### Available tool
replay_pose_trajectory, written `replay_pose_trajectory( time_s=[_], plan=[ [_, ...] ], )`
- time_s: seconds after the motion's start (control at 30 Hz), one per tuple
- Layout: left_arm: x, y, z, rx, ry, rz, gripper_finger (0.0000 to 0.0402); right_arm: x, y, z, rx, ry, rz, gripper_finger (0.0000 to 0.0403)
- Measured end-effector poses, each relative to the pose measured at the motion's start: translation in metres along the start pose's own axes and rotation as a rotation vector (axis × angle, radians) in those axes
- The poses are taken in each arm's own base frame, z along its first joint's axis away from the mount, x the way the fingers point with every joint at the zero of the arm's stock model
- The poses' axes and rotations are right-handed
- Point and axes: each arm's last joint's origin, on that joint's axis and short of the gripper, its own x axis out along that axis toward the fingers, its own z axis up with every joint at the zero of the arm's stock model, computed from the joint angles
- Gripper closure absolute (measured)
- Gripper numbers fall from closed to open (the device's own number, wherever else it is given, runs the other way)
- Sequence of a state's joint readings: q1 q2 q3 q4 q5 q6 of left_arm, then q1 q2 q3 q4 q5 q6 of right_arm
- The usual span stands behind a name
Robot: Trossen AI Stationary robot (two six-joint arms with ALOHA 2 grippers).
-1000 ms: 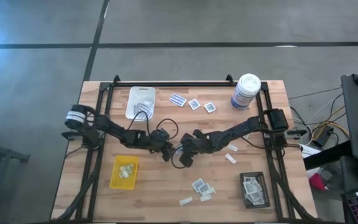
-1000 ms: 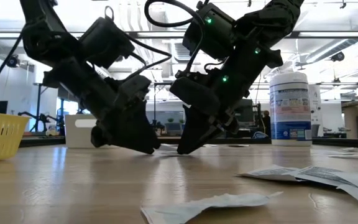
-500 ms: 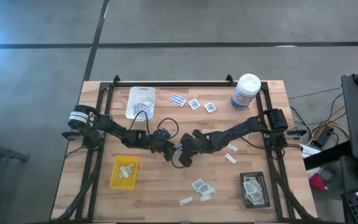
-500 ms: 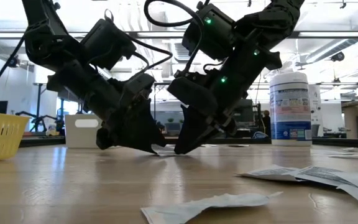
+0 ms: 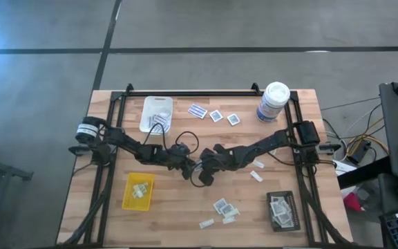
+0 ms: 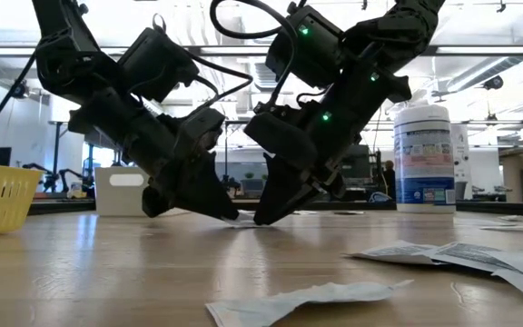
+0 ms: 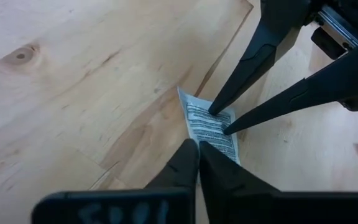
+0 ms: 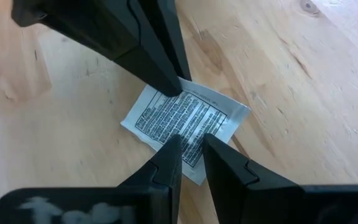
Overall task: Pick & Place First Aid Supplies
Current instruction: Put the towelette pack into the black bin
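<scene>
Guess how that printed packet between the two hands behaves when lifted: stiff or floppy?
Probably floppy: the printed packet looks thin, its edges lying nearly flat on the wooden table. Likely very light, so a nudge could slide it. The left hand is pinched shut at one edge and the right hand presses on the opposite edge, so it may bend or crease when lifted.

— What sits in front of the left wrist camera?
— A small white packet [image 7: 210,127] printed with dark text, lying flat on the pale wooden table [image 7: 73,93].
— And the grippers?
— The left gripper [image 7: 199,148] has its two dark fingers pressed together on the packet's near edge. The right gripper [image 7: 219,121] touches the packet's far side with both fingertips, slightly parted.
</scene>
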State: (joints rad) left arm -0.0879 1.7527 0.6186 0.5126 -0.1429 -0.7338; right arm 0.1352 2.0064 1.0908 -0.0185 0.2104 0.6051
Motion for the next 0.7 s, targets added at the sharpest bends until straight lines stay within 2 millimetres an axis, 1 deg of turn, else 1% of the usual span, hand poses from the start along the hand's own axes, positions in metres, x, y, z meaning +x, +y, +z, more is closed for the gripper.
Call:
replay_pose_trajectory(
  time_s=[0.17,0.43,0.57,0.7],
  plan=[
    [0.000,0.000,0.000,0.012,0.000,-0.001,0.0398,0.000,0.000,0.000,0.026,-0.014,-0.015,0.0324],
    [0.000,0.000,0.000,0.024,-0.004,-0.004,0.0401,-0.001,0.000,0.002,0.025,-0.017,-0.012,0.0261],
    [0.000,0.000,0.000,0.030,0.002,-0.007,0.0401,-0.012,0.000,0.004,0.008,0.025,0.014,0.0240],
    [0.000,-0.001,0.000,0.034,0.007,-0.013,0.0401,-0.034,-0.001,0.010,0.000,0.048,0.001,0.0232]
  ],
)
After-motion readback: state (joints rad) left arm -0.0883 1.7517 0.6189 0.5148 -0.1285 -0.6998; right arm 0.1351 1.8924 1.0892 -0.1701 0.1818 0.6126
